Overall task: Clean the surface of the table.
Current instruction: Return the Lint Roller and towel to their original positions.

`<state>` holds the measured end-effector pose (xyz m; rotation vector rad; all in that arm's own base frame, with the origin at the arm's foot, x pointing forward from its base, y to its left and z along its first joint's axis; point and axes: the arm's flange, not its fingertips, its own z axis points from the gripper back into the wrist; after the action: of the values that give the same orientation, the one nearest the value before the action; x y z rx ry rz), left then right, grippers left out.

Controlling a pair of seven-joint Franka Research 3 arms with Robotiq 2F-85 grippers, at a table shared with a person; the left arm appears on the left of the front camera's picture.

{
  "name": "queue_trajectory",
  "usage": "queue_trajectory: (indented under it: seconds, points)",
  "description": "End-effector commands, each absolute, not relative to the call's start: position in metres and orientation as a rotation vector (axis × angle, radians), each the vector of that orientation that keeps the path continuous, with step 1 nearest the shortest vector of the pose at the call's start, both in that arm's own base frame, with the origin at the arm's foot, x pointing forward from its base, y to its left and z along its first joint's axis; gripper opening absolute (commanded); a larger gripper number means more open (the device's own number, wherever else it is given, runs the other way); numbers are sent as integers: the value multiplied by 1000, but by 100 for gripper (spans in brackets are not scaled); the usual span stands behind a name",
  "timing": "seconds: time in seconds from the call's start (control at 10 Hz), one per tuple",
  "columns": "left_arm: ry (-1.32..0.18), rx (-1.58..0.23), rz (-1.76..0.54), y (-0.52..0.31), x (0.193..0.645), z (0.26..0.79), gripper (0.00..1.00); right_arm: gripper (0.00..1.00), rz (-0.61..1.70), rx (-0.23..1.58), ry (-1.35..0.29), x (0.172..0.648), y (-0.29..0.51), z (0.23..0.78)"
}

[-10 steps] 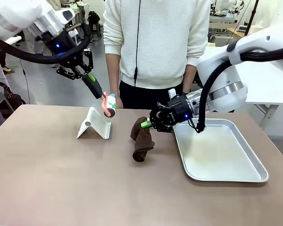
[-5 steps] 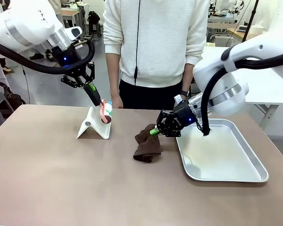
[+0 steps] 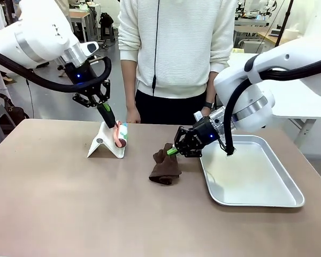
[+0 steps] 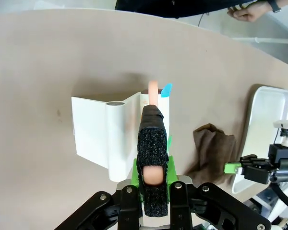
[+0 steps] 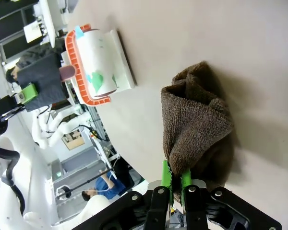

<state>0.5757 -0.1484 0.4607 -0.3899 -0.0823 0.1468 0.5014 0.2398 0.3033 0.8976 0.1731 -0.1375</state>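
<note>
Front view, left gripper (image 3: 108, 114): clamped on the pink handle of a lint roller (image 3: 120, 135) with white sheet and orange frame, roller head lowered against the white folded plastic stand (image 3: 108, 143); likely docking it or lifting it out.
Front view, right gripper (image 3: 174, 150): pinching the top fold of a brown terry cloth (image 3: 165, 168), bulk of it resting on the large matte taupe-brown table (image 3: 69, 209), ready for a wiping stroke.
Front view, room: wide bare tabletop toward the near edge; shallow silver metal tray (image 3: 257, 201) just beside the cloth on the right, a limit to sweeping that way; person in a white sweater (image 3: 179, 48) at the far edge.
Left wrist view, grip: fingers shut narrow around the handle, stand directly beneath.
Right wrist view, grip: green pads (image 5: 167, 178) closed tight on the cloth's gathered edge; open table beyond it, roller and stand well apart.
</note>
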Motion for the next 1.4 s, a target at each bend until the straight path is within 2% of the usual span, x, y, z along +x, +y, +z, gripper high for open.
queue_trajectory:
  seconds: [0.0,1.0,1.1,1.2,1.3]
  points:
    - [-82,-376,130,-145,579,459,22,8,-170,901,223,513,244,304]
    - [-59,-382,164,-149,576,449,22,8,-187,908,310,527,245,300]
    - [-57,-379,167,-148,577,449,40,36,-188,908,322,527,245,300]
    - [-52,-365,170,-148,577,449,79,54,-190,915,327,528,245,300]
    - [-50,-361,173,-148,577,449,98,90,-199,918,331,529,244,299]
